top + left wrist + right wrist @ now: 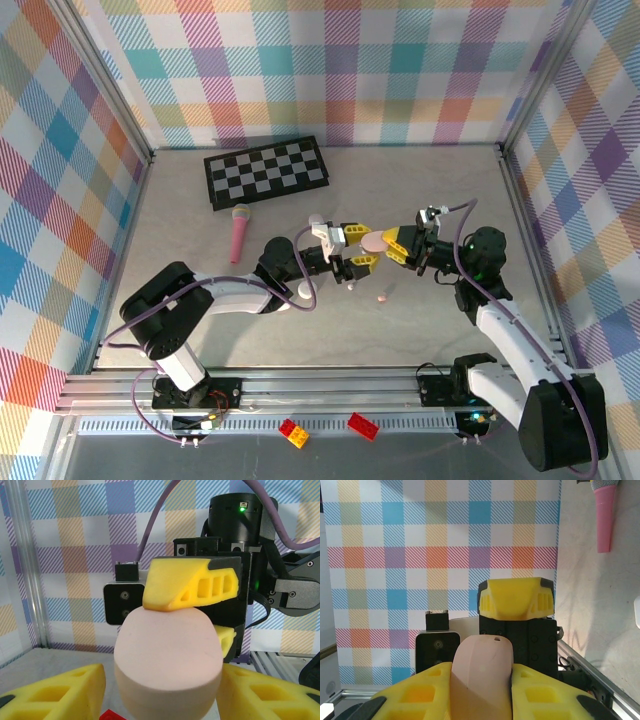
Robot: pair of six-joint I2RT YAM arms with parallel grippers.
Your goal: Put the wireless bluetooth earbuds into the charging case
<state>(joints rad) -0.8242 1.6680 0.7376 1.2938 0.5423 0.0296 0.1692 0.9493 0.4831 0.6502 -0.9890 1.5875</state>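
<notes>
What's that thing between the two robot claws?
The pink charging case, pinched by the right claw and facing the left claw. The left wrist view shows it best.

Left arm (pixel 220 295): base at the near left, elbow folded, forearm reaching right toward the table's middle.
Left gripper (pixel 359 246): held level, yellow fingers (pixel 352 232) spread to either side of the pink case (pixel 372 241), with a gap showing beside one finger.
Right arm (pixel 510 335): base at the near right, rising far and leftward.
Right gripper (pixel 392 245): facing the left one, fingers clamped on the same case.
</notes>
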